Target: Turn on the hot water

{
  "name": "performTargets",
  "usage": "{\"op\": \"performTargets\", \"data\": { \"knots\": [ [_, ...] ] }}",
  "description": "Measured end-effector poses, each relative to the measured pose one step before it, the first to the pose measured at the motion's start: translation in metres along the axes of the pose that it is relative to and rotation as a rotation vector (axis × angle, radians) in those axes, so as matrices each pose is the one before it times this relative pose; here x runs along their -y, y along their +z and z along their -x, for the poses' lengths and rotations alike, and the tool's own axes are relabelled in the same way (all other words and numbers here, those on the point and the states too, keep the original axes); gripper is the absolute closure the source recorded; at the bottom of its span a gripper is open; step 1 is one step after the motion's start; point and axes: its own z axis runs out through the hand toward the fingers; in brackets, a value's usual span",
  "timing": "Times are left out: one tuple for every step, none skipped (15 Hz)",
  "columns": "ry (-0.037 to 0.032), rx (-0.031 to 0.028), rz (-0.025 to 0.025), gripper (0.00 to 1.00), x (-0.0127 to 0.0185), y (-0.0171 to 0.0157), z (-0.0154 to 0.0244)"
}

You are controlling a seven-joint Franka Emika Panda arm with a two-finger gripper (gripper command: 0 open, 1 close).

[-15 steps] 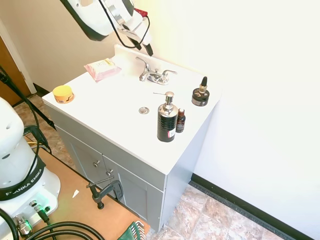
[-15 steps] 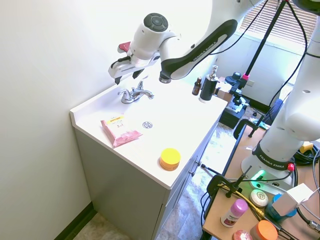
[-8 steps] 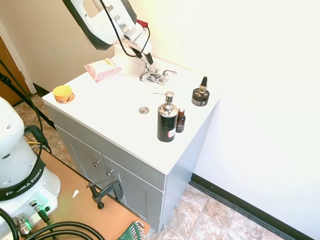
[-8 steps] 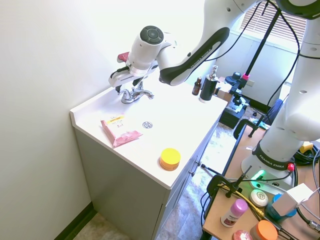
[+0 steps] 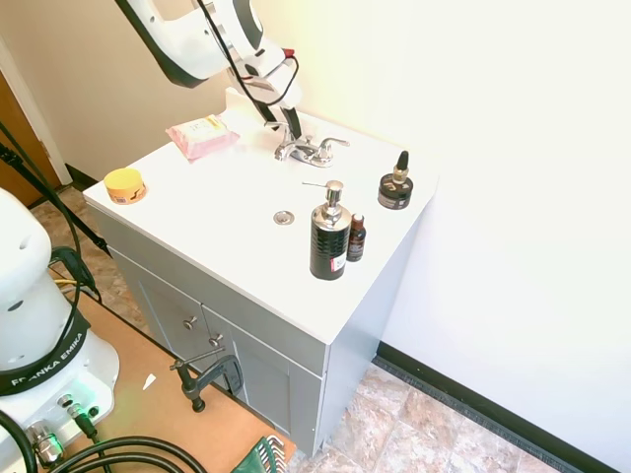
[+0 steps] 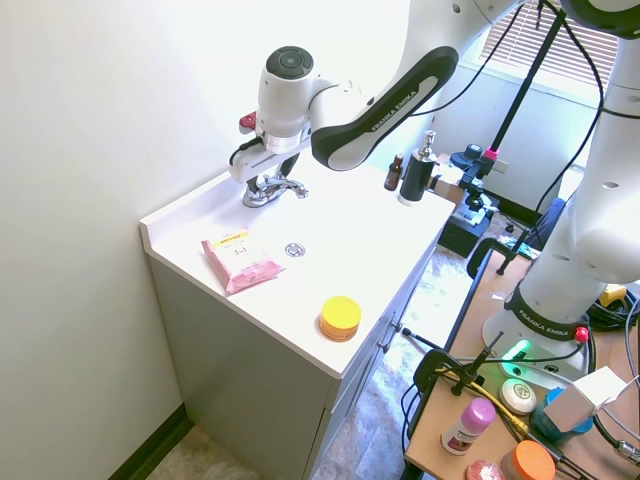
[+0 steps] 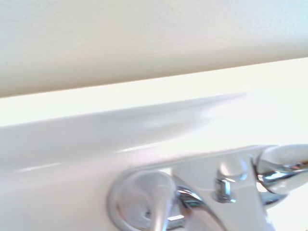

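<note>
- Nearest in the first exterior view: a tall black cylindrical soap bottle with a chrome pump (image 5: 329,240), with a small dark brown dropper bottle (image 5: 356,237) just beside it, both near the front right edge of the white vanity top (image 5: 217,207).
- Behind them, a short dark round jar with a dropper standing on it (image 5: 395,186), close to the right edge.
- Mid-counter, a small round chrome drain (image 5: 284,217), with bare white surface all round it.
- Toward the left edge, a round yellow tin (image 5: 125,184) at the corner, and a flat pink wipes packet (image 5: 201,136) further back, well apart from the faucet.
- At the back, beside the low splashback: the small two-lever chrome faucet (image 5: 308,150); its slim left-hand chrome lever, the hot water (image 5: 284,129), directly under the white arm's two-finger gripper (image 5: 277,116).
- Seen from the opposite side in the second exterior view: gripper (image 6: 262,172) down at the faucet (image 6: 271,189), the wall close behind it; whether touching the lever, could not tell.
- Fingers parted or pressed together: could not tell from either exterior view.
- Shown only in the wrist view, close and blurred: the faucet's base (image 7: 192,192) and the splashback's edge (image 7: 120,127).
</note>
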Motion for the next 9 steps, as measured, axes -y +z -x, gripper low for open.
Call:
{"op": "performTargets", "data": {
  "knots": [
    [-0.00834, -0.00967, 0.00755, 0.00, -0.00352, -0.00274, -0.00264],
    [-0.00272, -0.00567, 0.00512, 0.00, -0.00352, -0.00164, -0.00160],
    [-0.00287, -0.00062, 0.00136, 0.00, -0.00199, -0.00106, 0.00010],
    [0.00508, 0.00830, 0.00052, 0.00, -0.00167, -0.00081, 0.00074],
    [0.00270, 0.03940, 0.00821, 0.00, -0.00485, -0.00089, 0.00210],
    [-0.02701, 0.05932, 0.00818, 0.00, -0.00842, -0.00227, 0.00319],
    [-0.02517, 0.04225, 0.00303, 0.00, -0.00960, -0.00458, 0.00227],
    [-0.01178, 0.03806, 0.00298, 0.00, -0.01048, -0.00707, -0.00191],
    [0.00380, 0.02231, -0.00096, 0.00, -0.00958, -0.01152, -0.00659]
  ]
}}
